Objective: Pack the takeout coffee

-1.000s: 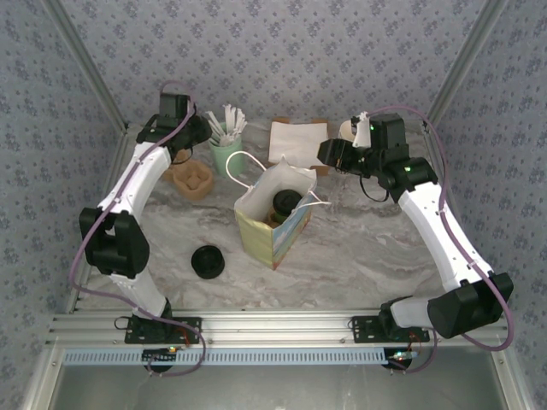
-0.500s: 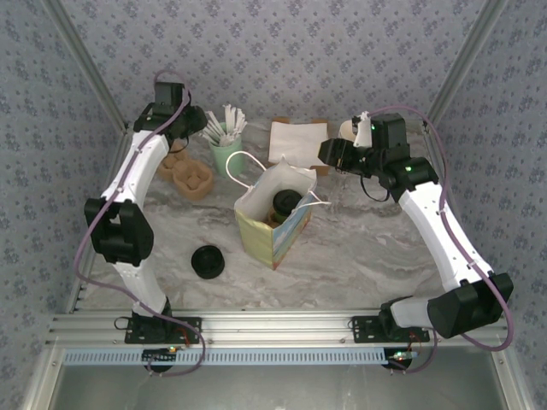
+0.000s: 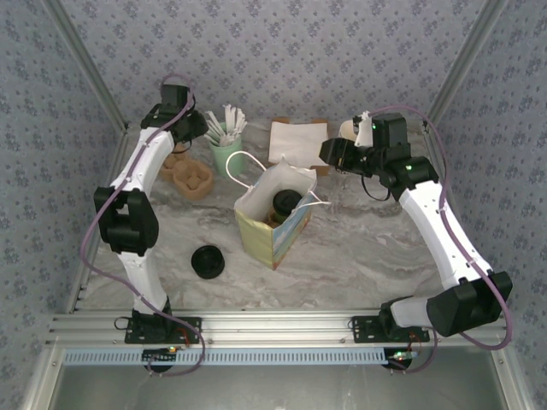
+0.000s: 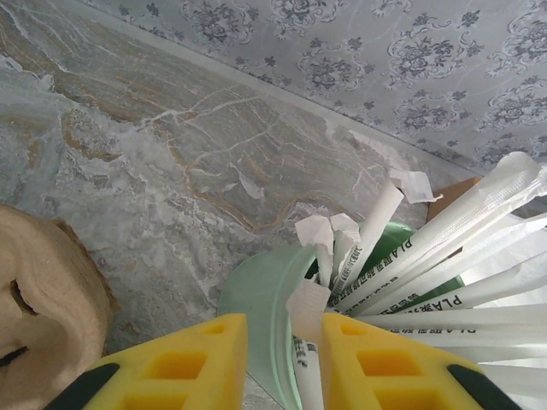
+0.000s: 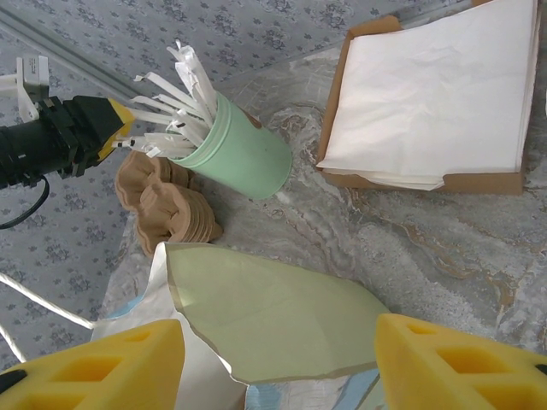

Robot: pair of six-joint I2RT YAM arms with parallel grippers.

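The takeout coffee [image 3: 285, 203] stands inside the open paper bag [image 3: 272, 224]; its black lid shows and its body is mostly hidden. My right gripper [image 3: 330, 159] hovers open over the bag's far right rim, its fingertips [image 5: 94, 367] wide apart above the bag's wall [image 5: 256, 316] and touching nothing. My left gripper [image 4: 285, 359] is at the mint cup of white wrapped sticks [image 4: 265, 299]. Its jaws stand narrowly apart, straddling the cup's rim and one wrapped stick [image 4: 308, 316].
A stack of brown cup carriers [image 3: 190, 175] sits left of the mint cup [image 3: 224, 149]. A tray of white napkins [image 3: 297, 141] and cream cups [image 3: 349, 130] stand at the back. A black round stack [image 3: 208, 261] lies in front of the bag's left side.
The left arm's elbow has risen and swung right, while its gripper stays at the mint cup. The right arm and the bag have not moved.
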